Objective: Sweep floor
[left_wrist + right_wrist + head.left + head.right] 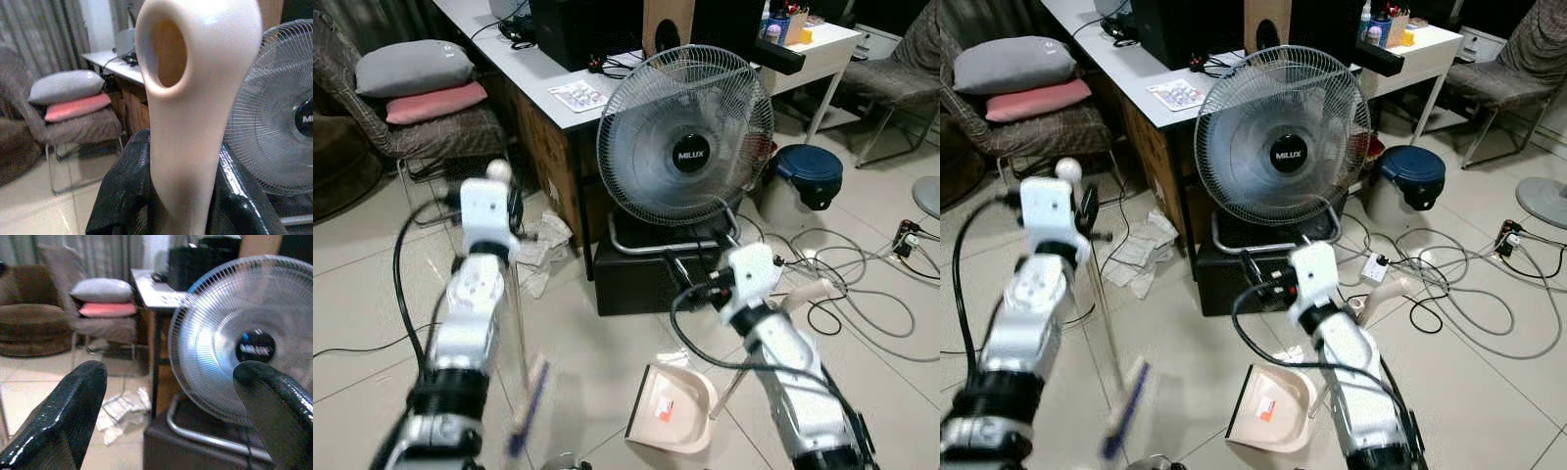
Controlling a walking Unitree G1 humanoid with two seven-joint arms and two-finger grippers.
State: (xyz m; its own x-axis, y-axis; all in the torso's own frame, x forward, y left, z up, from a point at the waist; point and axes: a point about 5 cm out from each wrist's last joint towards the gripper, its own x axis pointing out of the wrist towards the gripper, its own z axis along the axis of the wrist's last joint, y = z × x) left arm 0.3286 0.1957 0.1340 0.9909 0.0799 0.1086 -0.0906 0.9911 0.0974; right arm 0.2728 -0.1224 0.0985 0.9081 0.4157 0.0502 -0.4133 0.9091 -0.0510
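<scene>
A: Left claw point(161, 205)?
B: Clenched on the broom handle point(195, 98). Cream handle w/ a hang-hole at the tip, black fingers point(122, 196) wrapped round it. Arm's raised on the left, thin pole runs down from it to the brush point(527, 403), blurred, low over the floor point(607, 362), near-left.

A: Right claw point(171, 396)?
B: Released. Fingers point(68, 406) spread wide, nothing between them, aimed at the fan point(685, 137). Right arm sits center-right, just in front of the fan's base.

A: Dustpan?
B: Pan point(672, 406) is beige, lying on the floor tiles near-center, just left of the right forearm. Its pale handle point(808, 294) shows by the right wrist; can't tell if it touches the arm.

A: What needs sweeping?
B: Crumpled paper point(543, 250) on the floor beside the bench point(538, 78) leg, far side of the left arm, well apart from the brush.

A: Rest of the room?
B: Fan stands on a black box point(636, 279) against the bench. Chair w/ grey and pink cushions point(416, 83) far-left. Blue bin point(808, 174) right of the fan, cables point(852, 284) tangled over the floor on the right w/ a power strip point(906, 238) far-right.
</scene>
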